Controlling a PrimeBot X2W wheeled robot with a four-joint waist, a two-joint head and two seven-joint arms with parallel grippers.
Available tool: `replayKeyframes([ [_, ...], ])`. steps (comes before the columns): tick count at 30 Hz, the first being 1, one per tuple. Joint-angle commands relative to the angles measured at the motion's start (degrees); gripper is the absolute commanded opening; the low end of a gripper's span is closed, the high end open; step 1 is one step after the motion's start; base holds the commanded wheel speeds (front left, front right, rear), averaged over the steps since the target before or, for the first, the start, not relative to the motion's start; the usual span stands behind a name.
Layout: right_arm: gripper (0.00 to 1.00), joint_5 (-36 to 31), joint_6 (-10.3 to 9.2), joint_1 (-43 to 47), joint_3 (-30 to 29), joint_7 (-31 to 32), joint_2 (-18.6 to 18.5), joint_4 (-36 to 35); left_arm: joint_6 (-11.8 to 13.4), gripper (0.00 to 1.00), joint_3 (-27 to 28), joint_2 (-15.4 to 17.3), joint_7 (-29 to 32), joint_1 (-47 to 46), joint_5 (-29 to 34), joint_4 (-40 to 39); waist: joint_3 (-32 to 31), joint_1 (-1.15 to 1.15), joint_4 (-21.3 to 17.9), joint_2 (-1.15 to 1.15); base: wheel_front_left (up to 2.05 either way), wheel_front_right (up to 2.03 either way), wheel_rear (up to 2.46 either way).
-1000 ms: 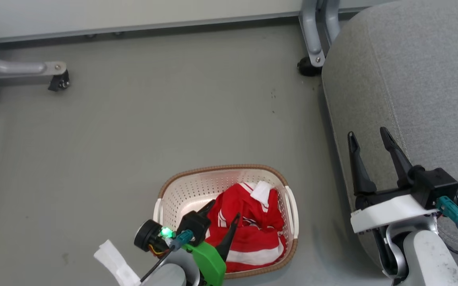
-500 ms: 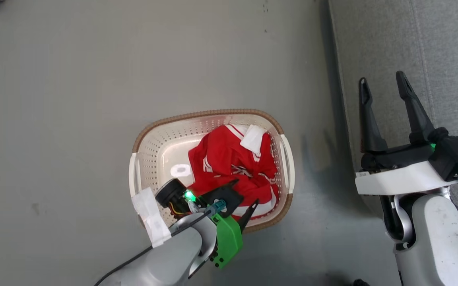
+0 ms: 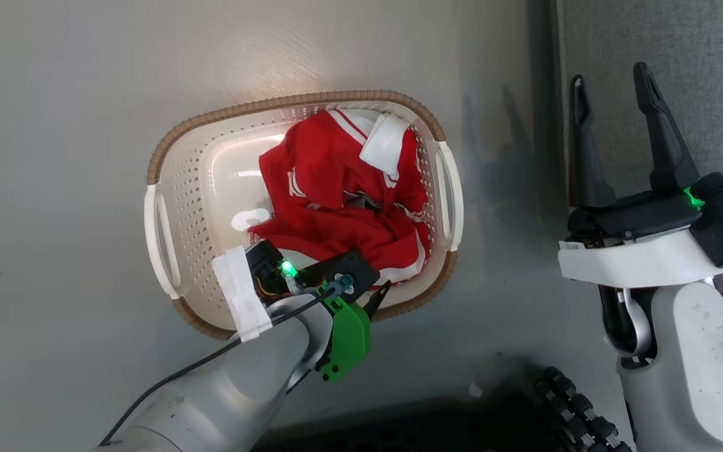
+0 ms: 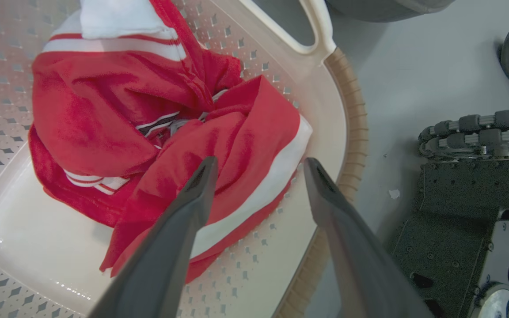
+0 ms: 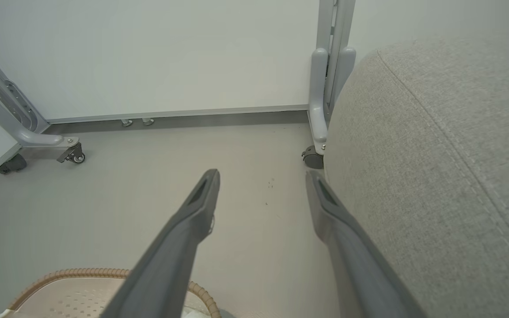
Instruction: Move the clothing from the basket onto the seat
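Note:
The clothing (image 3: 336,188) is a crumpled red heap with white stripes, lying in the right half of the oval cream basket (image 3: 211,119) on the floor. My left gripper (image 3: 371,289) hangs open over the basket's near rim. In the left wrist view its two fingers straddle the white band at the clothing's (image 4: 126,101) near end, left gripper (image 4: 260,162) holding nothing; the basket (image 4: 354,110) rim curves past on the right. My right gripper (image 3: 610,75) stands open and empty at the edge of the grey seat (image 3: 700,63), right of the basket. The right gripper (image 5: 261,174) points along the floor beside the seat (image 5: 435,154).
Grey floor surrounds the basket. My dark wheeled base (image 4: 471,198) sits close to the basket's near side. In the right wrist view, grey frame legs on castors (image 5: 320,110) (image 5: 38,141) stand by a pale wall ahead, and the basket (image 5: 82,273) rim shows at the bottom.
The head camera has tilted down, so the whole picture has shifted. My left gripper has sunk toward the near end of the clothing. Both grippers have stayed open.

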Motion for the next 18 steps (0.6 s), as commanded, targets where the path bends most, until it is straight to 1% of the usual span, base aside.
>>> replayKeyframes([
  [1, 1.0, 0.5, 0.0, -1.2, 0.3, -0.5, -0.1, -0.1, 0.4, 1.0, -0.4, 0.4, 0.1, -1.5, -0.4, 0.8, 4.3, -0.01, -1.9, 0.0, 0.0, 0.0, 0.0],
  [10, 1.0, 2.1, 0.0, -2.2, 1.4, -1.7, -0.1, -0.1, 2.4, 1.0, -2.0, 0.4, 0.5, -4.0, -1.3, 5.1, 7.8, -0.01, -3.9, 0.0, 0.0, 0.0, 0.0],
  [14, 1.0, 2.6, 0.0, -2.2, 1.5, -1.9, -0.1, -0.2, 4.2, 1.0, -2.6, 0.4, 0.5, -5.2, -0.7, 6.7, 8.8, -0.01, -4.4, 0.0, 0.0, 0.0, 0.0],
  [18, 1.0, 2.9, 0.0, -2.3, 1.8, -2.0, -0.1, -0.3, 6.0, 1.0, -2.7, 0.4, 0.2, -6.1, -1.3, 8.1, 9.4, -0.01, -4.9, 0.0, 0.0, 0.0, 0.0],
])
